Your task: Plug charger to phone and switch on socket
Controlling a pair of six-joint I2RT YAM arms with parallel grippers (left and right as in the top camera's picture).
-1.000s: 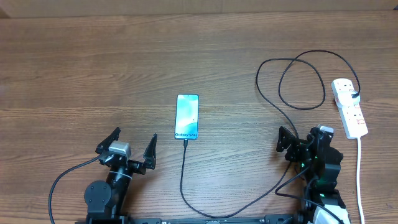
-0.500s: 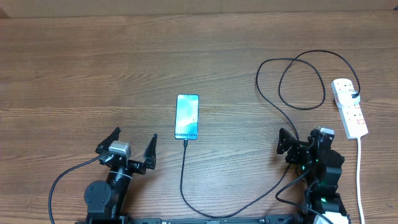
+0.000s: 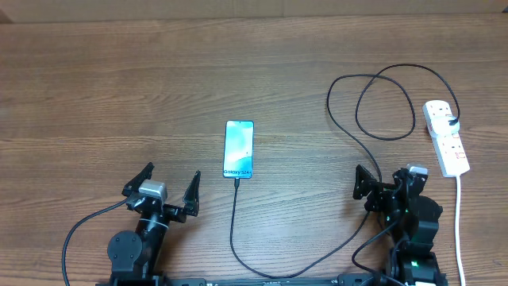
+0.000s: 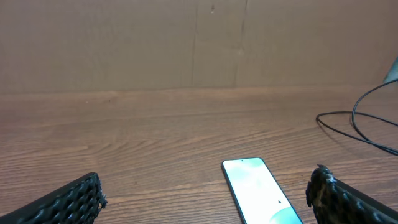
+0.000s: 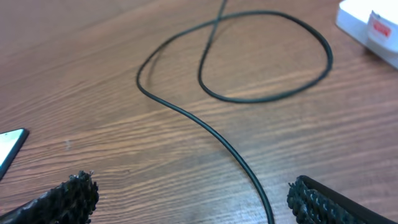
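Note:
The phone (image 3: 239, 148) lies screen up mid-table, with the black charger cable (image 3: 235, 226) running from its near end, along the front edge and up in a loop (image 3: 386, 103) to the white power strip (image 3: 445, 137) at the right. My left gripper (image 3: 161, 184) is open and empty, left of and nearer than the phone, which shows in the left wrist view (image 4: 261, 196). My right gripper (image 3: 382, 176) is open and empty over the cable (image 5: 224, 140), left of the strip (image 5: 371, 28).
The strip's white lead (image 3: 459, 226) runs down the right side to the front edge. A cardboard wall (image 4: 199, 43) stands at the table's far side.
The right arm has barely moved. The left arm, phone and cable have not moved.

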